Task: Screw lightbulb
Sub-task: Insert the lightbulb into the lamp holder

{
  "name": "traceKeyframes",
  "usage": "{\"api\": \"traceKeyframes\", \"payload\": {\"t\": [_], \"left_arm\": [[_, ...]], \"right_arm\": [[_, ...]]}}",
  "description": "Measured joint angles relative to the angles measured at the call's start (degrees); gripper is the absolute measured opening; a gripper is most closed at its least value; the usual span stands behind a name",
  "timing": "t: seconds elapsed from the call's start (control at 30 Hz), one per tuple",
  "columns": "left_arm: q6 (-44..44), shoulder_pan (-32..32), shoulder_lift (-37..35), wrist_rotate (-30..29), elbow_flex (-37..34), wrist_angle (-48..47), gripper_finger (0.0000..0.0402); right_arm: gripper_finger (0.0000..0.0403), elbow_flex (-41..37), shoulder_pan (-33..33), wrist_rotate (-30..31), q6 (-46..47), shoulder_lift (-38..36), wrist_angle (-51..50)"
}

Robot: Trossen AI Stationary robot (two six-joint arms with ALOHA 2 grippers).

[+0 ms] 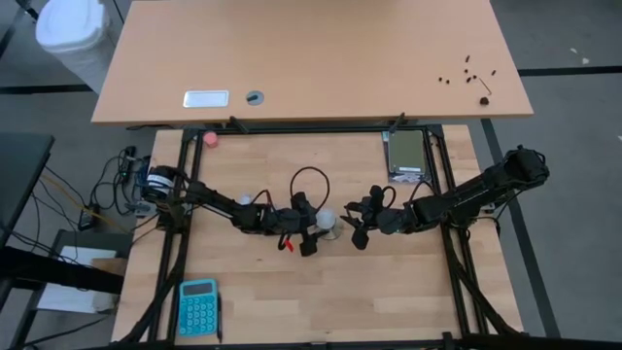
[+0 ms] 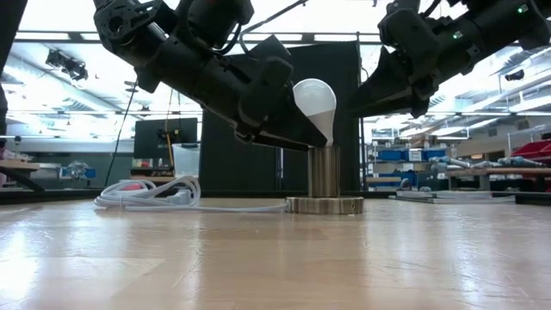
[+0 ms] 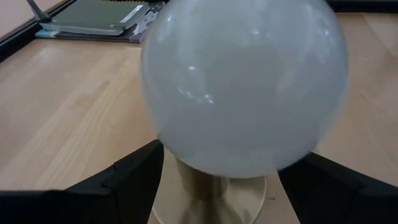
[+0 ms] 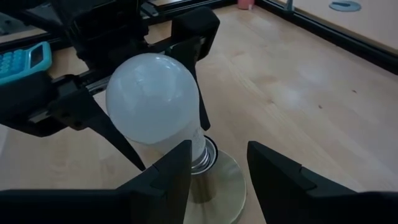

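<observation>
worktop (image 1: 389, 292): pale wood, both my arms meet mid-surface; cord (image 2: 146, 194) coiled behind, calculator (image 1: 198, 306) at near left corner, well clear.
left arm: reaches in from left, its left tool (image 1: 309, 233) straddles the bulb, fingers (image 4: 81, 115) spread wide either side of the globe. From the right wrist view I can't tell if the pads touch the glass; I read it as loosely cupping, not clamped.
right arm: comes in from right, right tool (image 1: 358, 229) just beside the bulb, partly closed, gripping nothing, fingers apart from the glass.
socket (image 2: 325, 191): round metal disc base with upright sleeve, flat on worktop.
lightbulb (image 2: 315, 108): white globe up, screw base down in the socket sleeve, looks roughly upright, slight lean possible.
step, my call: seating and turning the bulb.
how I'd do it: keep bulb axis plumb over sleeve, light squeeze on the widest part, short turns, regrip, stop when it resists. Watch that the socket disc doesn't spin along; right tool could pin it.
</observation>
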Motion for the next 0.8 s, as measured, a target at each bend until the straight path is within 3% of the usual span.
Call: {"api": "traceKeyframes", "payload": {"t": [0.8], "left_arm": [[-0.39,-0.27,0.04,1.2,-0.02,-3.7,0.0309]], "right_arm": [[0.0168,-0.07,0.0,0.0,-0.35,-2.36,-0.62]]}}
